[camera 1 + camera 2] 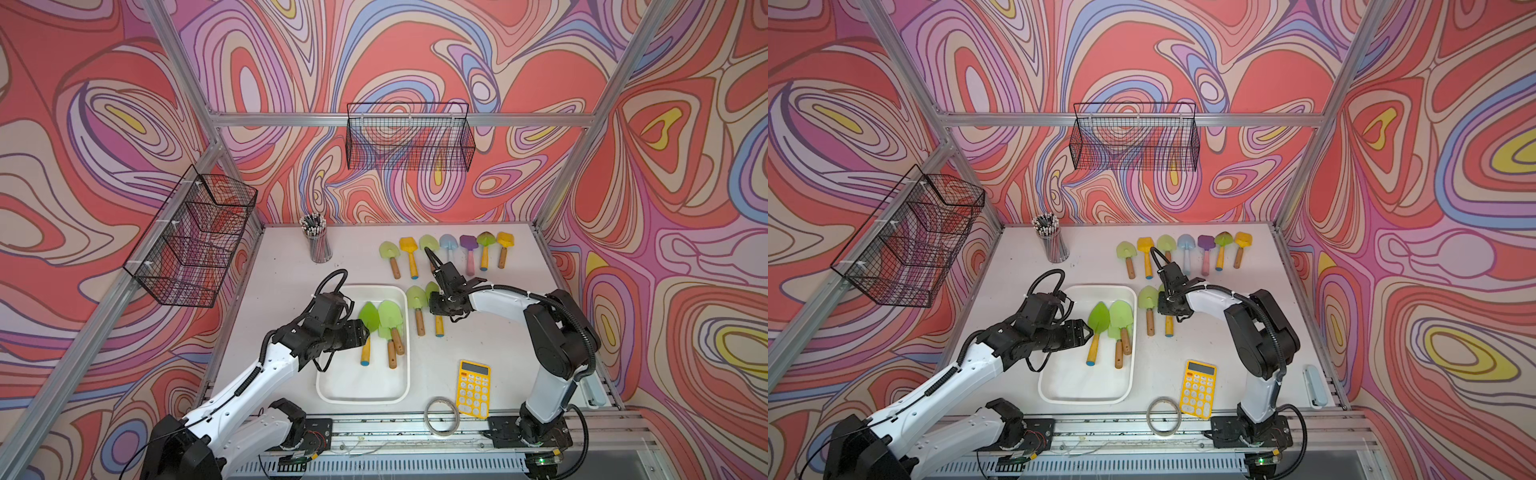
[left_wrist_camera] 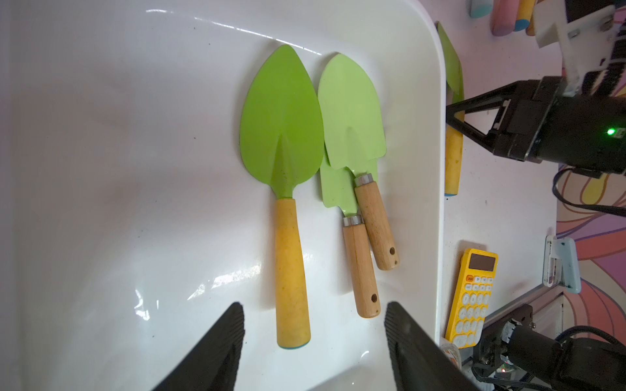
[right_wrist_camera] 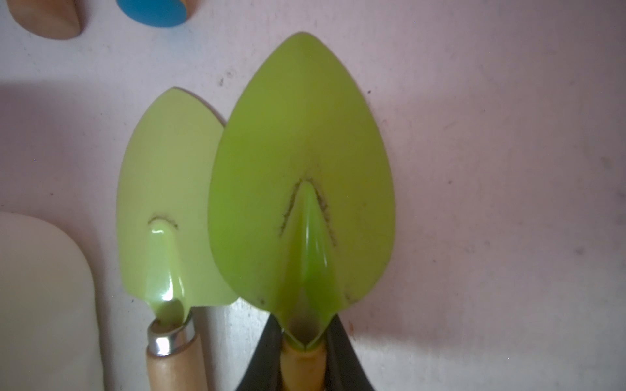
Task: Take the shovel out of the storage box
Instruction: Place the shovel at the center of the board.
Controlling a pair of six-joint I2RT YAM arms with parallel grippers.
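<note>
The white table (image 1: 291, 266) carries the storage box (image 1: 361, 384) on its near-left part, and three shovels lie flat on the box floor toward its far right side. The left gripper (image 2: 314, 304) hangs over them, jaws spread and empty. In the left wrist view its fingers flank the butt of the pointed green shovel (image 2: 281, 135). The right gripper (image 3: 303, 338) is clenched on the yellow handle of another green shovel (image 3: 301, 169), which sits outside the box, just beside it — that one looks already out.

The pointed green shovel should be light and rigid, with a glossy painted blade that is probably slick and a thicker, duller yellow handle. About midway along the handle is the likely place to take hold.

The closest obstacle is the two pale green shovels (image 2: 352, 108), which overlap each other just beside it. One wooden handle (image 2: 360, 270) ends close to a finger, so a closing grip might catch it too. The box's raised rim must also be cleared. A row of shovels (image 1: 448, 243), a pencil cup (image 1: 318, 245) and the yellow calculator (image 1: 473, 388) stand well apart.
</note>
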